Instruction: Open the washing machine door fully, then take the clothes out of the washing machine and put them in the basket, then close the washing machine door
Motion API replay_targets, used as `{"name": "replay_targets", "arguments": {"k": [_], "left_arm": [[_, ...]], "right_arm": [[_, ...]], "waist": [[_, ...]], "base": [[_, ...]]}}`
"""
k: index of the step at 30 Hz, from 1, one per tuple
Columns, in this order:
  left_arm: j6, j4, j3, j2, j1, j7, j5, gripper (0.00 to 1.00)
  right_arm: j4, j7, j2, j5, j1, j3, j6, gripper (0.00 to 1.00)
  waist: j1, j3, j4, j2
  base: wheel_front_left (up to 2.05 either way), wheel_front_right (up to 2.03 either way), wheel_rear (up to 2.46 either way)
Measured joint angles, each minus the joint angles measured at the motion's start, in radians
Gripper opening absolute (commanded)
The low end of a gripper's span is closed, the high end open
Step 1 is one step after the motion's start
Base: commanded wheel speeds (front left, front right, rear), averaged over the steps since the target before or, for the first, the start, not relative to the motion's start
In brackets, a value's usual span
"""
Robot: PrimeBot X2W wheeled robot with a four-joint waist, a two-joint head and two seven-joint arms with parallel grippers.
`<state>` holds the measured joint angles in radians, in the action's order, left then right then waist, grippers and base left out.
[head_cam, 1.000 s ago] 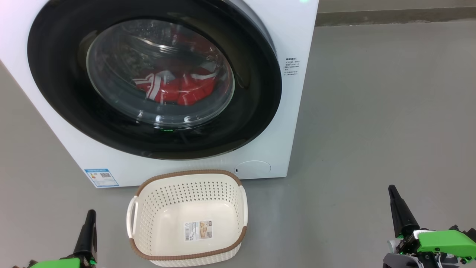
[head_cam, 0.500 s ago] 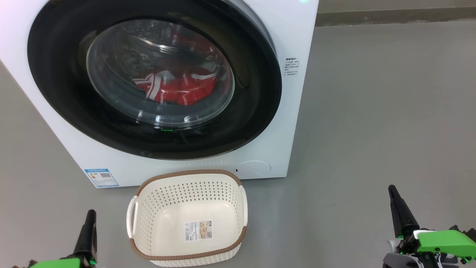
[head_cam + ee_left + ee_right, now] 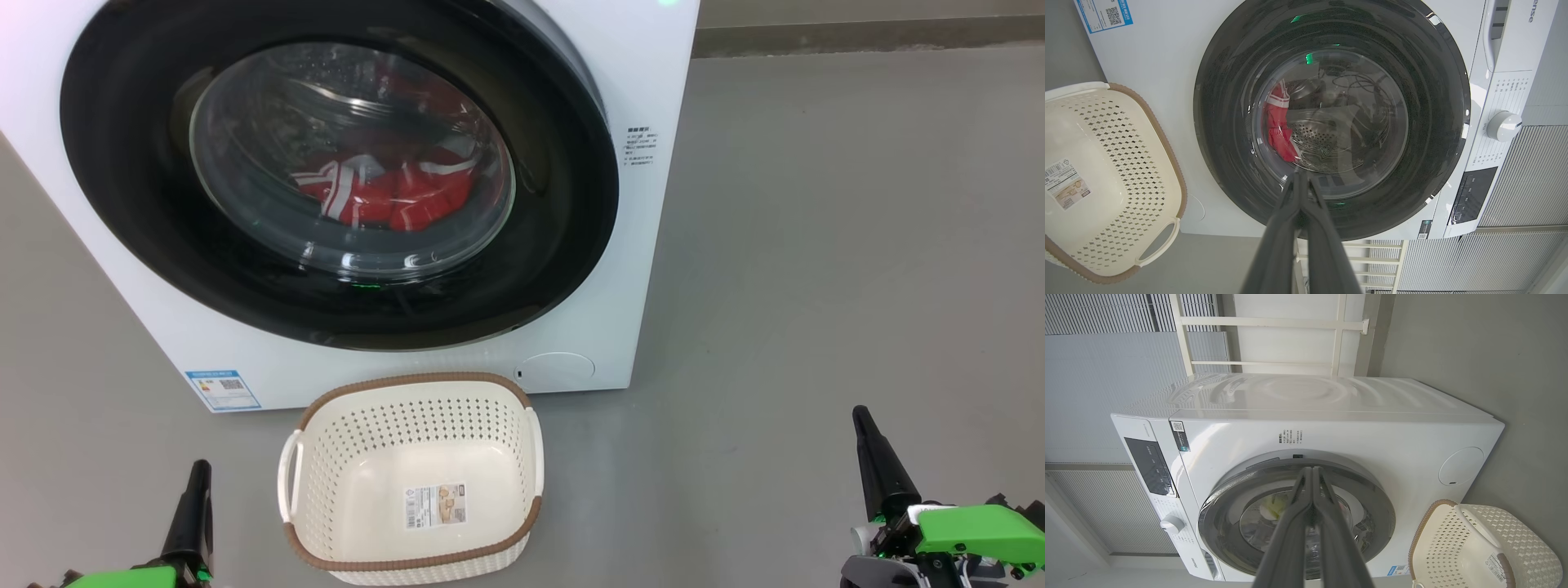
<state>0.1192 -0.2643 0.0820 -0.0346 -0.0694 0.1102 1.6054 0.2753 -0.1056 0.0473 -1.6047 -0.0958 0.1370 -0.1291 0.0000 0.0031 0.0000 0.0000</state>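
The white washing machine [image 3: 653,73] stands ahead with its black-rimmed round door [image 3: 122,196] shut against the front. Behind the glass window lie the red clothes [image 3: 392,196] with white stripes. On the floor just in front of the machine sits the empty cream basket [image 3: 412,384]. My left gripper [image 3: 198,469] is at the lower left, shut and empty, left of the basket. At the lower right my right gripper [image 3: 859,412] is shut and empty too. The left wrist view shows the door [image 3: 1224,122], clothes [image 3: 1278,126] and basket [image 3: 1167,147]; the right wrist view shows the door [image 3: 1380,506] and basket [image 3: 1437,539].
Bare grey floor [image 3: 816,245] stretches to the right of the machine. A round service flap [image 3: 557,366] sits at the machine's lower right corner, and a dial [image 3: 1503,125] and dark control panel [image 3: 1474,194] at its top.
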Motion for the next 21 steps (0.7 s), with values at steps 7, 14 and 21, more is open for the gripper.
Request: {"name": "replay_targets", "arguments": {"k": [7, 14, 21], "left_arm": [[-0.001, -0.003, -0.001, 0.001, 0.001, 0.000, 0.000, 1.00], [-0.002, -0.044, -0.009, 0.021, 0.044, -0.006, 0.000, 1.00], [-0.002, -0.028, -0.014, 0.020, 0.044, -0.025, 0.000, 1.00]], "right_arm": [[0.004, 0.000, 0.000, 0.000, 0.000, 0.000, 0.000, 1.00], [0.049, 0.003, -0.011, 0.000, 0.031, -0.002, 0.000, 1.00], [0.037, 0.021, -0.011, 0.000, 0.031, -0.021, 0.000, 1.00]], "waist": [[0.0000, 0.000, 0.000, 0.0000], [0.0000, 0.001, 0.001, 0.0000], [0.0002, 0.000, 0.003, 0.0000]], "base": [[0.00, 0.00, 0.00], [0.00, 0.00, 0.00], [0.00, 0.00, 0.00]]}}
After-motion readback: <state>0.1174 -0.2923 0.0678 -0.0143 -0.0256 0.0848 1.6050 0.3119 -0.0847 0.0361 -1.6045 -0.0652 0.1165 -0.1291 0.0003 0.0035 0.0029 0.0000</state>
